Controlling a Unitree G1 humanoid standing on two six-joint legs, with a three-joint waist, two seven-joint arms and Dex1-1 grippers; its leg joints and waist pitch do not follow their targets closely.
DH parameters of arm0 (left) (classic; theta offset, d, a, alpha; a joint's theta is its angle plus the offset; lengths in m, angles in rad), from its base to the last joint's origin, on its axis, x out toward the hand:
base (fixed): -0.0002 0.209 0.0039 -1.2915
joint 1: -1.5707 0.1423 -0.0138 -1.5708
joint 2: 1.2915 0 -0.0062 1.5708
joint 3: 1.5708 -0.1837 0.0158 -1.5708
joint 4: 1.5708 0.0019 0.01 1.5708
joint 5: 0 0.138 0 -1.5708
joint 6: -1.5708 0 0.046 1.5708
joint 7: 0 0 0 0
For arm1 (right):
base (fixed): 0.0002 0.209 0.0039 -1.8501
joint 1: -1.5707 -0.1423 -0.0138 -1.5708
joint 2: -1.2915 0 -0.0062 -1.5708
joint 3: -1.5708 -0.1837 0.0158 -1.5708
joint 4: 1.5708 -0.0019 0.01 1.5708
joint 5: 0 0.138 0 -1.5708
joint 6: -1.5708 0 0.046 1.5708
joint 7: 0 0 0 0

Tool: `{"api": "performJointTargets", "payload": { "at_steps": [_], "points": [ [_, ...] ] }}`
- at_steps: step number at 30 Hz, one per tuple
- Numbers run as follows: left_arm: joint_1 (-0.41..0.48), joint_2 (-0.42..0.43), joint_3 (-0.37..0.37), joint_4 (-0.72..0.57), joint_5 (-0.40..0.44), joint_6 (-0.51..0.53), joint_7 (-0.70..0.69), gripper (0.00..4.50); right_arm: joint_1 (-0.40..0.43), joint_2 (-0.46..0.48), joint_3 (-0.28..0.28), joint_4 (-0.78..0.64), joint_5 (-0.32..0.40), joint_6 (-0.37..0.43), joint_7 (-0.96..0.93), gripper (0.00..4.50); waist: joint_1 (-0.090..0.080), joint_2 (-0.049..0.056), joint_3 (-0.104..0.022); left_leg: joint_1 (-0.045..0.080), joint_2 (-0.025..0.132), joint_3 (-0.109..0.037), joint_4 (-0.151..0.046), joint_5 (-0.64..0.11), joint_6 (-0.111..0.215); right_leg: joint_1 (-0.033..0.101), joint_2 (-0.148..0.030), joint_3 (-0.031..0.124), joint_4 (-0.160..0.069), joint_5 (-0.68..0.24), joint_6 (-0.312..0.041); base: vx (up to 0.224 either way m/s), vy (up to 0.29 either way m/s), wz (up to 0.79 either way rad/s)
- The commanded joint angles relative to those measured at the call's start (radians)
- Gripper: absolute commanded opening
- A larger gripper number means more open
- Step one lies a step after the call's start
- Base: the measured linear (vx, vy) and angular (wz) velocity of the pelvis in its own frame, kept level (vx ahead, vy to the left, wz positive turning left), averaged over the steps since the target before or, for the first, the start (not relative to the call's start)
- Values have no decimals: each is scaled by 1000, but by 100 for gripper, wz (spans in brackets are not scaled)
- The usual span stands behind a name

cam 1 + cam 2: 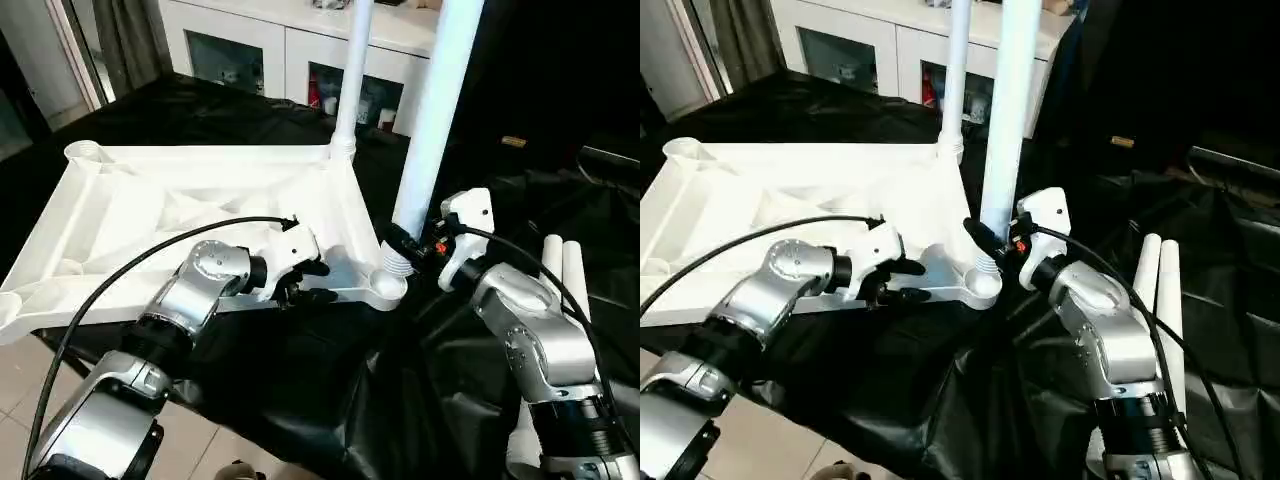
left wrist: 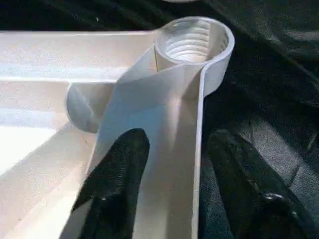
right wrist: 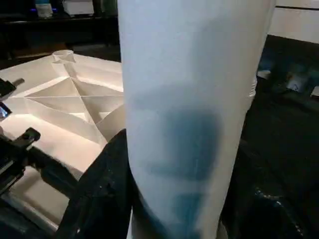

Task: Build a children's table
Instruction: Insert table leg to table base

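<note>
Your right gripper (image 1: 408,246), centre right of the head view, is clamped around the lower end of a white leg (image 1: 432,120), one black finger on each side of the tube, as its wrist view shows (image 3: 102,199). The leg stands nearly upright, its ribbed foot just above and slightly to the right of the near corner socket (image 1: 388,285), not yet seated as far as you can judge.

Your left gripper (image 1: 305,280), at centre frame, straddles the table top's (image 1: 180,215) near rim beside that same socket: one finger (image 2: 117,174) lies inside the wall, the other on the black cloth outside. The jaws stand about half open (whether they actually pinch the wall, you cannot tell).

The top lies upside down on the black cloth (image 1: 300,400), filling the left half of the frame, ribs up. One leg (image 1: 352,75) already stands in the far corner socket, upper centre. Two more legs (image 1: 562,265) lie side by side on the cloth at the right edge.

So you are on the second leg. The next move likely calls for sliding the foot left over the socket mouth, lowering it squarely, then turning it into the thread while the left gripper steadies the rim.
</note>
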Motion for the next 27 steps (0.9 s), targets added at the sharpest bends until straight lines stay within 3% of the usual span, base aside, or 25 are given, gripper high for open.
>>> {"api": "performJointTargets", "payload": {
  "at_steps": [1, 6, 15, 17, 26, 27],
  "points": [
    [-24, -2, -7, 14, 20, 8, -11, 185, 4, -14, -14, -31, -1, 6, -7, 189, -1, 13, -76, 15, 67, -28, -73, -162, 0, 58, -104, 63, -71, -171, -187, 0, 0, 0],
    [-24, 6, -10, 16, 24, 22, -42, 154, 6, -14, -11, -32, 3, 9, -7, 189, -1, 19, -75, 16, 68, -28, -73, -168, -1, 57, -106, 63, -73, -190, -188, 0, 0, 0],
    [-23, 10, -10, 31, 28, 28, -54, 88, 5, -17, -8, -31, -1, 11, -5, 189, -2, 19, -74, 16, 69, -27, -74, -168, 3, 56, -106, 62, -74, -192, -190, 0, 0, 0],
    [-19, 13, -9, 32, 33, 33, -64, 55, 3, -16, -7, -27, 0, 11, -3, 189, -2, 18, -73, 15, 69, -28, -74, -173, 3, 56, -106, 62, -76, -207, -187, 0, 0, 0],
    [-4, 23, -14, 22, 46, 48, -83, 1, 8, -15, 4, -17, 32, 41, 35, 189, -6, 15, -75, 13, 68, -28, -74, -160, 10, 57, -107, 62, -75, -202, -186, 0, 0, 0],
    [-2, 25, -12, 20, 44, 51, -87, 0, 6, -11, 1, -14, 44, 49, 42, 189, -8, 7, -75, 12, 69, -27, -74, -156, 13, 58, -106, 62, -74, -198, -187, 0, 0, 0]
  ]
}}
